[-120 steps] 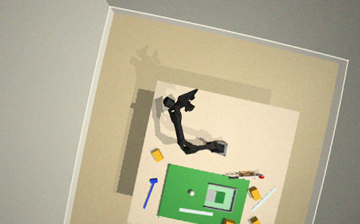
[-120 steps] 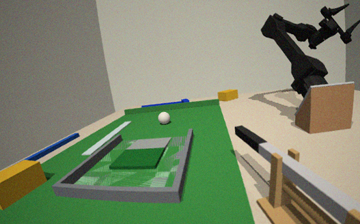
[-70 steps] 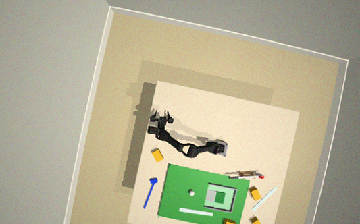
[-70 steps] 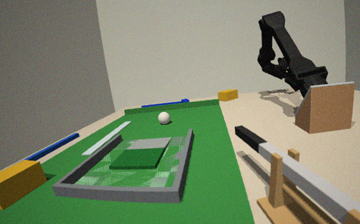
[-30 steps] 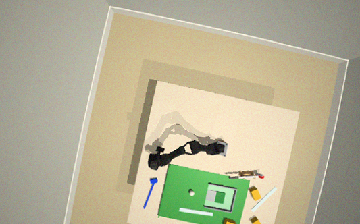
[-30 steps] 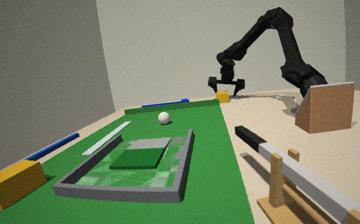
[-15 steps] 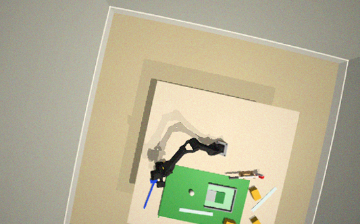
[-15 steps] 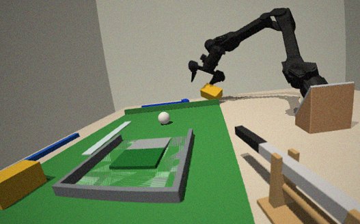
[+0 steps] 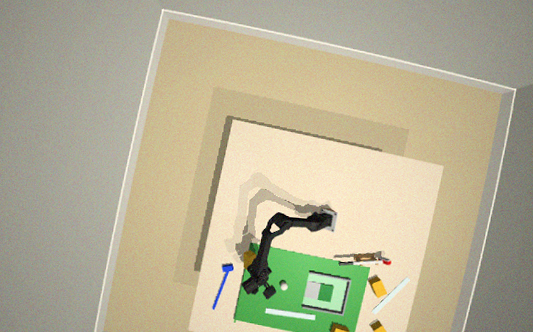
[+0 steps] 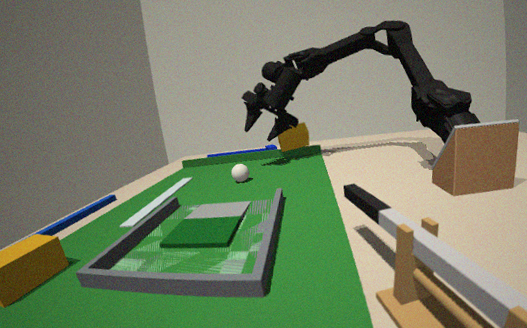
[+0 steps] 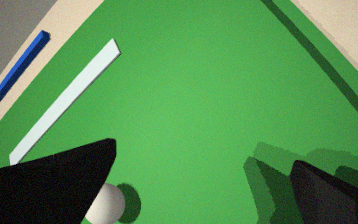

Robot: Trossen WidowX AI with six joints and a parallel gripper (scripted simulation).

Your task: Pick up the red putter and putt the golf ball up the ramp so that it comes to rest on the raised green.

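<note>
In the exterior view, nearest the camera, a wooden rack [image 10: 451, 313] is seen at the lower right of the table [image 10: 484, 230]; the putter [image 10: 451, 264] is laid across it, its grey shaft running back to a black grip end [image 10: 364, 199], and its red head is made out only in the top view [image 9: 388, 262], just beyond the upper right corner of the green mat [image 10: 321, 260]. At the near left corner of the mat a yellow block [image 10: 15, 267] is set; a grey-walled frame [image 10: 183, 281] is placed just behind it on the mat, and inside it the raised green [image 10: 203, 230] is shown with a grey ramp [image 10: 220, 209] leading up from its far side. A white strip [image 10: 155, 201] is laid on the mat to the left of the frame; a blue bar [image 10: 79, 214] is seen off the mat's left edge. Beyond the ramp, the white golf ball [image 10: 240, 172] is rested on the mat, apart from everything else. Above and slightly behind the ball the gripper [image 10: 263, 126] is held in the air, tips pointed down, fingers spread wide with nothing between them; in the wrist view the ball [image 11: 106, 205] is partly hidden by one dark finger [image 11: 55, 185]. A second yellow block [image 10: 294, 138] is seen at the mat's far edge, just behind the gripper; another blue bar [image 10: 241, 152] is laid along that far edge. At the right, the arm's base is mounted behind a brown wedge [image 10: 476, 156].
</note>
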